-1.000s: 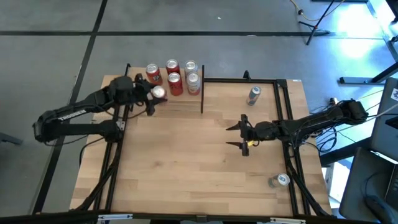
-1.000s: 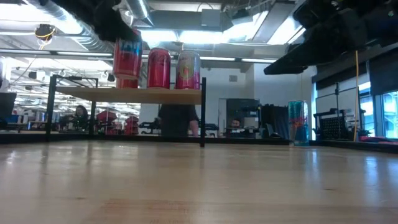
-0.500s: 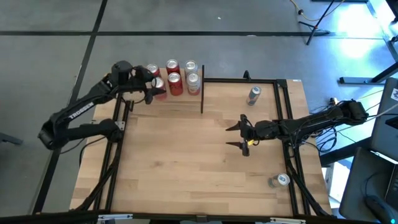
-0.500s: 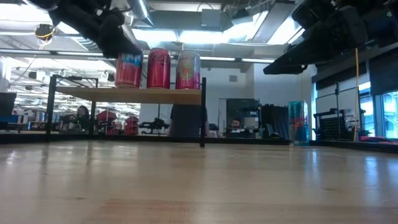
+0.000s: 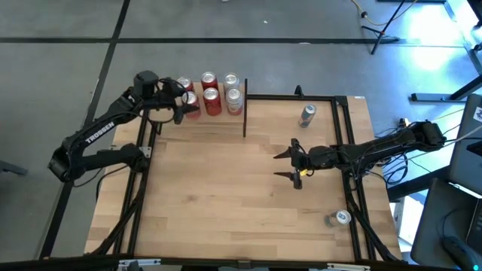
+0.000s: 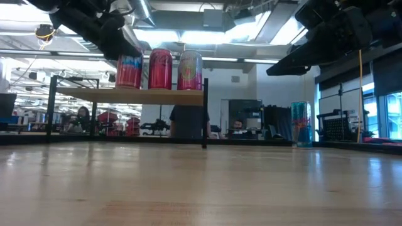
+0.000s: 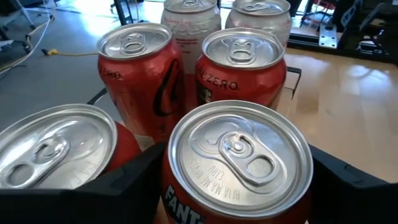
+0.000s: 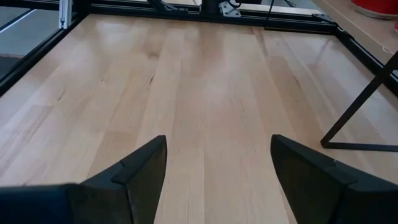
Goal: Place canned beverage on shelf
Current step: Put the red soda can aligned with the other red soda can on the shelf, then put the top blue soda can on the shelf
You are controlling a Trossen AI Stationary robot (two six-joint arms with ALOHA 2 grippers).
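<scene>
Over the shelf (image 5: 215, 113) at the table's far-left corner, the left gripper (image 5: 183, 105) reaches in from the shelf's left end. A second ago it carried a red can above the near-left part of the shelf; now that can (image 7: 239, 165) stands at the shelf's left end beside the other cans. In the low view its base looks level with the red cans (image 6: 160, 69) next to it. In the left wrist view the dark fingers (image 7: 127, 183) flank the can closely on both sides. Whether they are clamped on it or have begun to let go, I cannot tell.

This suggests the placing is nearly done; what remains, as a judgement, is to release fully and draw back without knocking the neighbouring cans, which stand very close.

The right gripper (image 5: 290, 165) hovers with fingers apart and empty over the table's middle. A silver can (image 5: 306, 114) stands near the far-right edge, another (image 5: 338, 218) near the near-right corner.
</scene>
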